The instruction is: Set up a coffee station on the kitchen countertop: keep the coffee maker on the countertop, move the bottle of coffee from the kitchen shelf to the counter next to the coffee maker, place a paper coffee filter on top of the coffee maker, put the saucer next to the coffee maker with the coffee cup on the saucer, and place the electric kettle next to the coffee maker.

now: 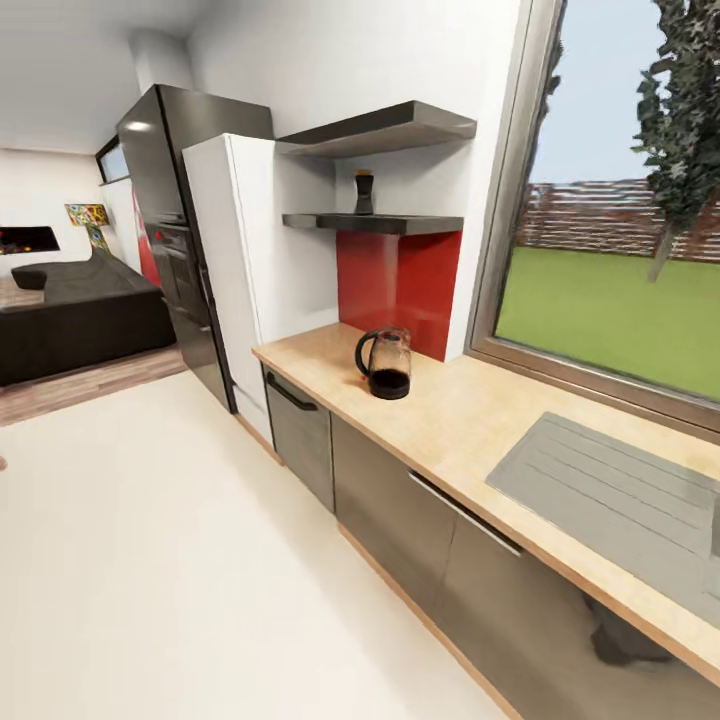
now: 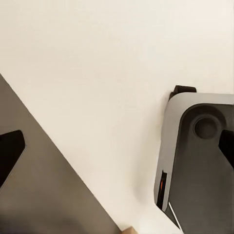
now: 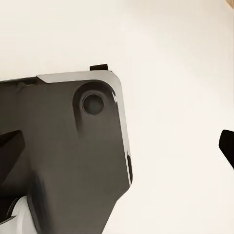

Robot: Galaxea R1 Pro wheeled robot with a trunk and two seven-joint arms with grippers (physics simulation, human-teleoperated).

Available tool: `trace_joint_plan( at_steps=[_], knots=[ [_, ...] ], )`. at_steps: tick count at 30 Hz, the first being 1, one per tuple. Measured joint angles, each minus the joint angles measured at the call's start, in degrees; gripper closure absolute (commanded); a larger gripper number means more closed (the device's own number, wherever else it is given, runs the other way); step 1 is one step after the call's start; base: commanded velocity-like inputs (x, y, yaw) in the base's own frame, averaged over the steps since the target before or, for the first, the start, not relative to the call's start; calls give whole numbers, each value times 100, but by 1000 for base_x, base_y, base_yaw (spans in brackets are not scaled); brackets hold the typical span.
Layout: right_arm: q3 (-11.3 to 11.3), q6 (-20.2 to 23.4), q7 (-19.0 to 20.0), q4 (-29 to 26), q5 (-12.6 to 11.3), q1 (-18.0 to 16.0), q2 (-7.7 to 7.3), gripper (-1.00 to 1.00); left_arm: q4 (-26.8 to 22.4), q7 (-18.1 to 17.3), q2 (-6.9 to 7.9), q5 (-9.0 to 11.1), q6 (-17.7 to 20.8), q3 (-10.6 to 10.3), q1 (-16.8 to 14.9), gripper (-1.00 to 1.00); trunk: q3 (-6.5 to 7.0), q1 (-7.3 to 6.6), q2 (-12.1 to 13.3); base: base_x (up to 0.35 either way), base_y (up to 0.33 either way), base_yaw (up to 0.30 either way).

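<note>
Hanging over the pale floor (image 2: 97, 73), both grippers are pointing down, fingers spread wide with nothing between them — the left gripper (image 2: 117, 146) is showing dark fingertips (image 2: 9, 151) at opposite edges of its wrist view, and the right gripper (image 3: 117, 144) is doing the same. Under each one a corner of the robot's grey base (image 3: 63, 146) is lying on the floor.

Running away along the wall on the right, the wooden counter (image 1: 470, 420) is carrying a grey drainboard (image 1: 610, 495) close by. Farther along, the coffee maker (image 1: 385, 364) — a glass carafe with dark liquid at its bottom — is standing upright on the counter, its handle turned toward the fridge (image 1: 175, 250) end, in front of the red backsplash (image 1: 400, 280). Above it, the coffee bottle (image 1: 364, 192) is standing upright on the lower shelf (image 1: 375, 223), well apart from the coffee maker.
</note>
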Motion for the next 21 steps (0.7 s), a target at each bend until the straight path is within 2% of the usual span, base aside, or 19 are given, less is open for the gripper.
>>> trace_joint_plan(
  at_steps=[16, 21],
  knots=[
    [4, 5, 1, -8, 8, 2, 13, -100, -2, -3, 3, 0, -9, -2, 0, -100, 0, 0, 0, 295, 192, 277],
    [32, 8, 29, -41, 8, 1, 53, -100, 0, -7, 3, -2, -12, -1, -2, -100, 0, 0, 0, 302, 178, 47]
  ],
)
